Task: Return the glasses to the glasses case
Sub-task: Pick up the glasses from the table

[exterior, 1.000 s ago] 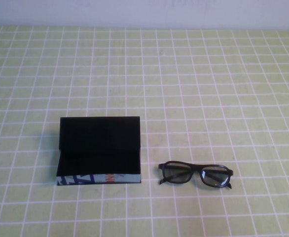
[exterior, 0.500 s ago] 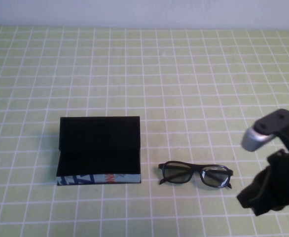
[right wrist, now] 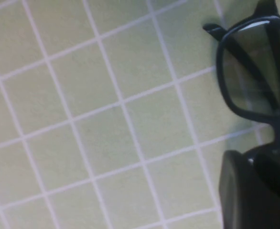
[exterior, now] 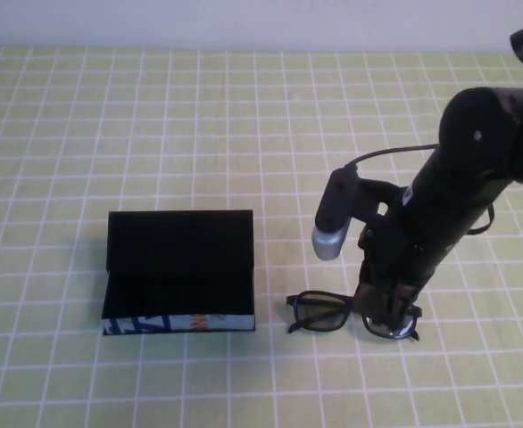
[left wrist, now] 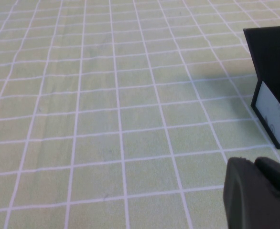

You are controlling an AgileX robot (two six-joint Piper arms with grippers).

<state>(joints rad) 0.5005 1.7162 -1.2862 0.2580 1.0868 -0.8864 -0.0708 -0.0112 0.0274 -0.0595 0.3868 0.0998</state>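
Glasses (exterior: 351, 314) lie on the green grid cloth (exterior: 244, 116) directly under the right gripper (exterior: 388, 308), whose finger spread I cannot tell, with the open case (exterior: 179, 272) just to their left and the left gripper (left wrist: 259, 198) parked near the case's side.

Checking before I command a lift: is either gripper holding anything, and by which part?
Nothing is visibly held. The right gripper is still above the black plastic-framed glasses, over their right lens; no grip shows. The left gripper is parked left of the black rectangular glasses case.
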